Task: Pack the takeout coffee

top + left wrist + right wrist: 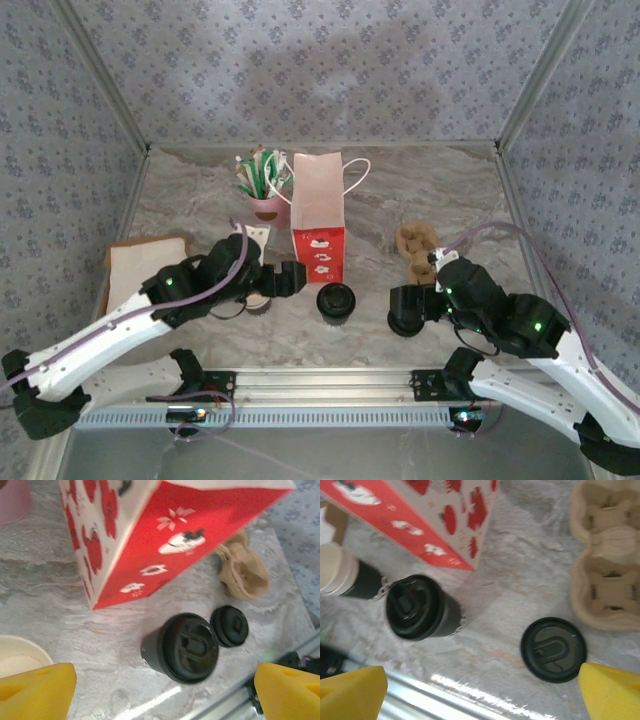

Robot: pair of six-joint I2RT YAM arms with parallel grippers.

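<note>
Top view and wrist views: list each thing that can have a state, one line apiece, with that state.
takeout coffee cup: upright, no lid on
second cup: upright, black lid on
loose lid: lying flat, on no cup
red-and-white bag: standing upright
cup carrier: pockets in view empty
pink cup: upright, holding sticks
left pincer: open, holding nothing
right pincer: open, holding nothing

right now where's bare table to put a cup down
Widest bare marble: back right, behind and right of the carrier, and back left, beside the pink cup. A narrower strip runs between bag and carrier. Crowded: the near edge before the bag, where open cup, lidded cup and lid sit close.
</note>
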